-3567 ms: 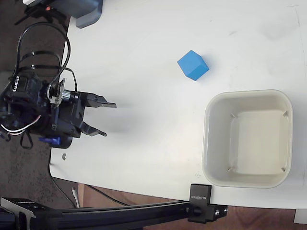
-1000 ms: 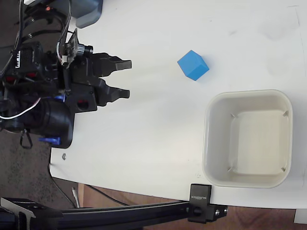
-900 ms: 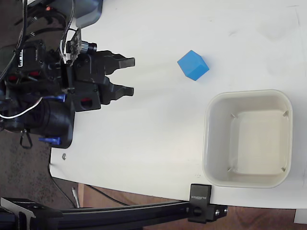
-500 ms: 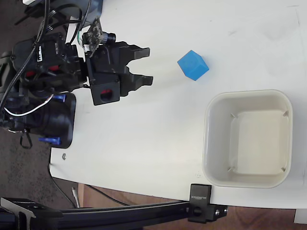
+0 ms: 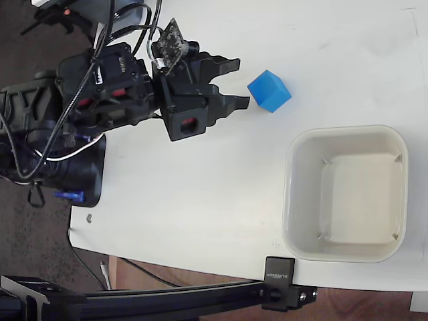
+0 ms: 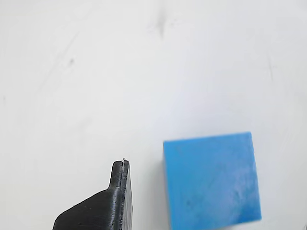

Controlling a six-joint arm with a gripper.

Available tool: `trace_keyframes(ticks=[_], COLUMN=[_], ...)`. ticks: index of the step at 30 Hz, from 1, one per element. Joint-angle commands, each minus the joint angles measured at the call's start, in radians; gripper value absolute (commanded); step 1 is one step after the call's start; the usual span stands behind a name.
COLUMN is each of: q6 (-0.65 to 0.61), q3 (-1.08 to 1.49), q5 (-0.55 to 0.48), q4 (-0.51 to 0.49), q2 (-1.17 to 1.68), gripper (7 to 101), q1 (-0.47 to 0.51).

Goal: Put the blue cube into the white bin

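1. In the fixed view the gripper has its two black fingers spread apart with nothing between them, the tips pointing right.
2. The blue cube sits on the white table just right of the fingertips, apart from them by a thin strip of bare surface.
3. The white bin stands below and right of the cube, near the table's lower right edges, with nothing inside.
4. Bare tabletop lies between the cube and the bin's upper rim.
5. In the wrist view one finger shows beside the cube, a narrow gap separating them.
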Motion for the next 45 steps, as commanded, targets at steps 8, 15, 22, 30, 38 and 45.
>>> trace_keyframes(ticks=[8,15,22,30,38,45], q6=[0.009,0.008,-0.018,-0.026,-0.037,-0.031], q3=[-0.091,-0.069,-0.075,-0.058,-0.069,-0.071], q5=[-0.025,-0.044,-0.074,-0.098,-0.115,-0.130], q4=[-0.066,-0.135,-0.172,-0.202,-0.215,-0.230], q2=[-0.054,-0.098,-0.156,-0.181,-0.216,-0.239], gripper=[99.2,97.6,97.0,97.6,92.2,83.1], q1=[-0.011,-0.009,-0.002,0.018,0.044,0.057])
